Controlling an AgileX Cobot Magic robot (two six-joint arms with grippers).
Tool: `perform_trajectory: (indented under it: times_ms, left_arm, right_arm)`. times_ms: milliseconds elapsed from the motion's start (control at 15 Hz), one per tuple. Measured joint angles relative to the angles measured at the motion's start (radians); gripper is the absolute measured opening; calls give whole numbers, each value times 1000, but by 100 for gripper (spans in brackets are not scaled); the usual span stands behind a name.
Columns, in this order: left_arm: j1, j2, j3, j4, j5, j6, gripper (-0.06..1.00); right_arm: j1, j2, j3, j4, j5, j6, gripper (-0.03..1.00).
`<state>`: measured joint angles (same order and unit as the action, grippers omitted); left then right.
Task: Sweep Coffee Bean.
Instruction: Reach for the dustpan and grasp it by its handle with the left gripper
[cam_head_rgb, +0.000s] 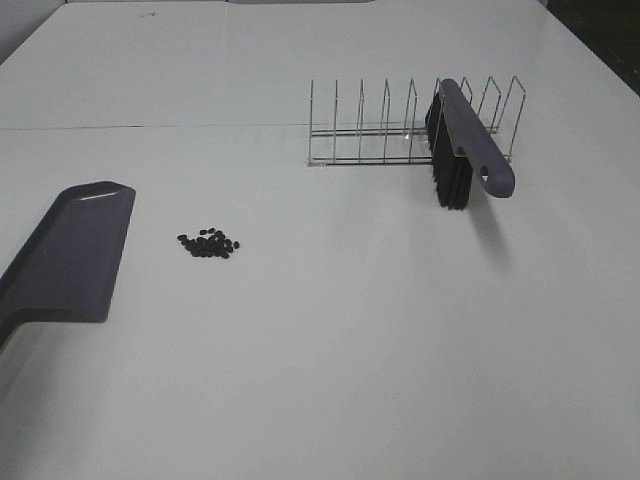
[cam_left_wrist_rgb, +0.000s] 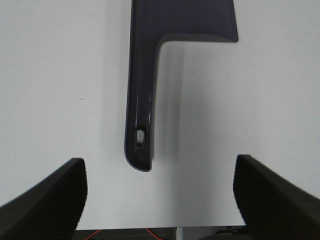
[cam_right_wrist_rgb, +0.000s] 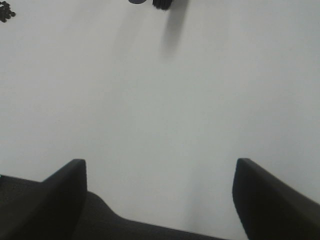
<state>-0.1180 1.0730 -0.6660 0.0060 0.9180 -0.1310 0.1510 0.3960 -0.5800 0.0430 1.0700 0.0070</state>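
A small heap of dark coffee beans (cam_head_rgb: 209, 244) lies on the white table left of centre; a few show at the corner of the right wrist view (cam_right_wrist_rgb: 5, 12). A grey-purple dustpan (cam_head_rgb: 72, 252) lies flat at the left edge, its handle (cam_left_wrist_rgb: 141, 115) pointing toward the front. A grey-purple brush (cam_head_rgb: 465, 143) with black bristles leans in a wire rack (cam_head_rgb: 400, 130) at the back right. My left gripper (cam_left_wrist_rgb: 160, 200) is open and empty, just short of the dustpan handle's end. My right gripper (cam_right_wrist_rgb: 160, 200) is open and empty over bare table. Neither arm shows in the high view.
The table's front edge (cam_left_wrist_rgb: 160, 229) runs just under my left gripper, with an orange cable below it. A faint seam (cam_head_rgb: 150, 126) crosses the table at the back. The brush's tip (cam_right_wrist_rgb: 161, 3) shows at the far edge of the right wrist view.
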Motion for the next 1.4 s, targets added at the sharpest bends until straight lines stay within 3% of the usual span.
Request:
perform_trajectory:
  times_ms: [333, 733, 1133, 1267, 1400]
  left_arm:
    - [0, 171, 0, 8, -144, -18, 73]
    - [0, 352, -11, 26, -209, -21, 73]
    - [0, 517, -109, 56, -217, -21, 73]
    - [22, 564, -121, 75, -217, -21, 73]
    - [113, 600, -122, 78, -229, -21, 73]
  right_arm:
    - [0, 0, 0, 0, 1, 0, 76]
    - [0, 0, 0, 0, 1, 0, 76]
    - [0, 0, 0, 0, 1, 0, 76]
    - [0, 0, 0, 0, 1, 0, 76]
    - [0, 0, 0, 0, 1, 0, 76]
